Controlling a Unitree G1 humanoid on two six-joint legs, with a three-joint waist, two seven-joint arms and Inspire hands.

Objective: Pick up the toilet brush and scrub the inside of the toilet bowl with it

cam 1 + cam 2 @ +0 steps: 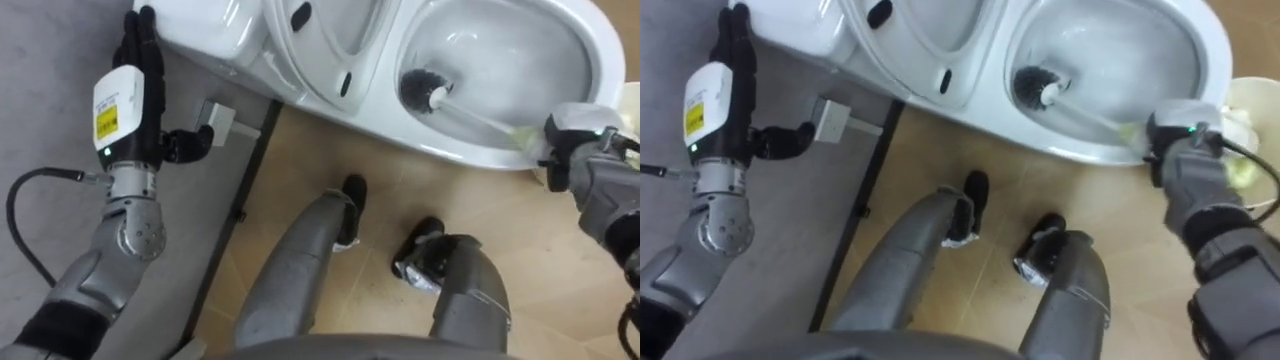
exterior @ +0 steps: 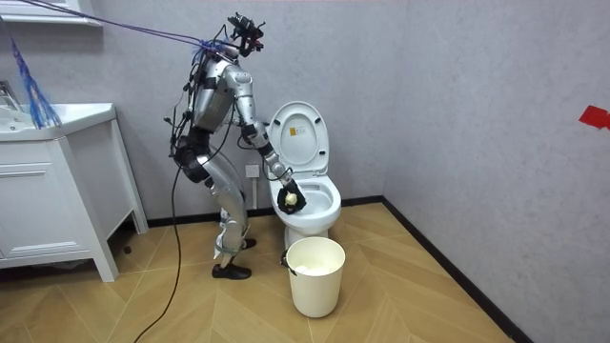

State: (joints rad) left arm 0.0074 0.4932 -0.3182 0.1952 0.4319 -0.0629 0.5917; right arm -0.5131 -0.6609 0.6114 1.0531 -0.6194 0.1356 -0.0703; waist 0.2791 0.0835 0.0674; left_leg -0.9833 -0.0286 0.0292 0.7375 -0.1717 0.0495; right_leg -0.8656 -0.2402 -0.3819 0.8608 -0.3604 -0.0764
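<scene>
A white toilet [image 1: 500, 152] stands before me with its seat and lid [image 1: 330, 45] raised. A toilet brush with a black bristle head [image 1: 421, 88] and a white handle [image 1: 482, 119] reaches into the bowl, its head low against the inner wall. My right hand [image 1: 578, 152] is at the bowl's right rim, shut on the handle's pale green end. My left hand [image 1: 136, 75] is open at the far left, fingers straight beside the tank, thumb stretched out. In the room view I stand bent over the toilet [image 2: 307, 195], right hand [image 2: 289, 197] at the bowl.
A small grey wall fitting [image 1: 226, 122] sits beside the tank near my left thumb. A white bin [image 2: 315, 274] stands on the wooden floor in front of the toilet. A white cabinet [image 2: 57, 191] stands at the room view's left.
</scene>
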